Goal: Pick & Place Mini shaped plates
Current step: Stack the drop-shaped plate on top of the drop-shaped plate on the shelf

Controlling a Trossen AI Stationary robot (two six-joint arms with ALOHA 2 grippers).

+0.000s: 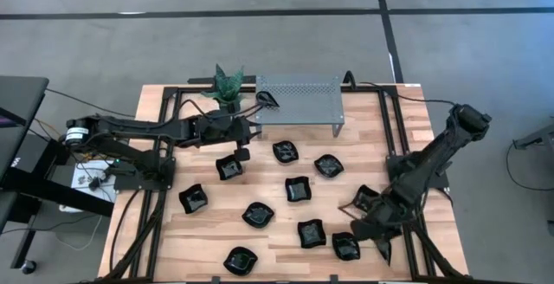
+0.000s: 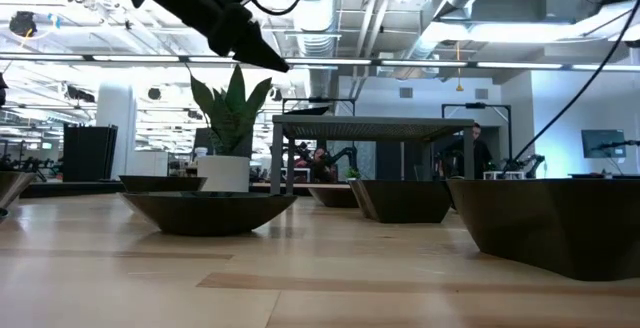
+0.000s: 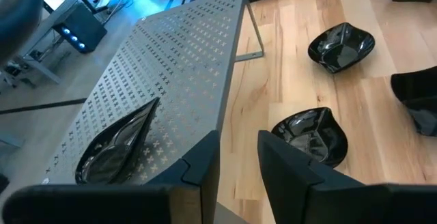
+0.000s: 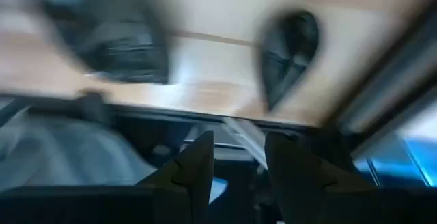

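High view: left hand [image 1: 245, 142] empty, fingers parted, near rack [image 1: 299, 99] holding one leaf plate [image 1: 267, 100]; others scattered on table [image 1: 268, 193].

Left wrist: a swing could knock that plate off.

Right wrist: right hand [image 4: 237, 162] parted, empty, blurred; may clip teardrop plate [image 4: 290, 53].

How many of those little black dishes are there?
12 dishes: one on the grey rack; eleven across the wooden table. The arms may hide more.
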